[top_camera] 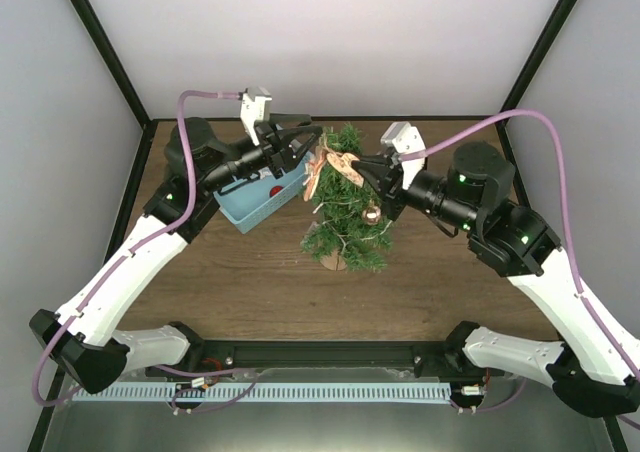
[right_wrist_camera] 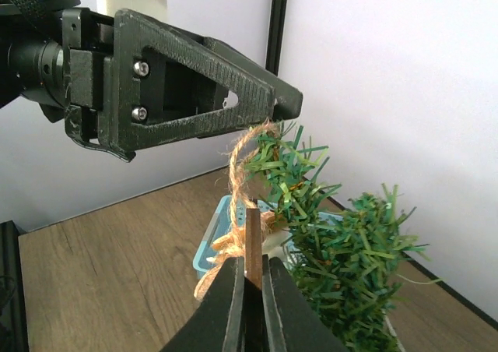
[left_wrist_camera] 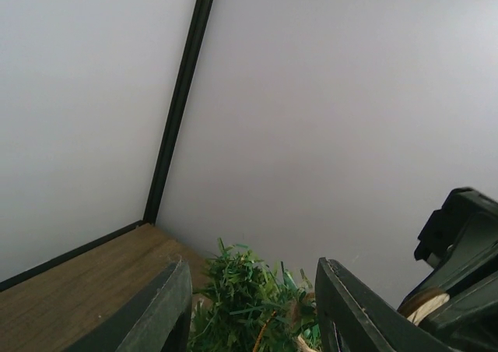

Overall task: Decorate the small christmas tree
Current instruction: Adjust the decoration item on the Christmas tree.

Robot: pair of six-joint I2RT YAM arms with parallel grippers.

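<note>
- The small christmas tree (top_camera: 342, 200) stood on the wooden table (top_camera: 250, 287), near the middle and a little toward the far side, with its brown pot (top_camera: 330, 260) at the 6 o'clock end in the top view.
- A light-blue basket (top_camera: 255, 207) stood just beside the tree, at about 9 o'clock from it.
- The right gripper (right_wrist_camera: 250, 270) reached in from about 3 o'clock, above the upper branches. Its jaws were clenched on a thin wooden ornament (right_wrist_camera: 254, 239), which stood upright between the fingers.
- A twine loop (right_wrist_camera: 236, 165) went up from the ornament and its top touched the tip of one finger of the left gripper (left_wrist_camera: 253, 266).
- The left gripper was at about 11 o'clock from the tree. Its jaws were apart and clamped nothing; the green tree top showed in the gap between them.
- The two grippers were near each other over the tree top.
</note>
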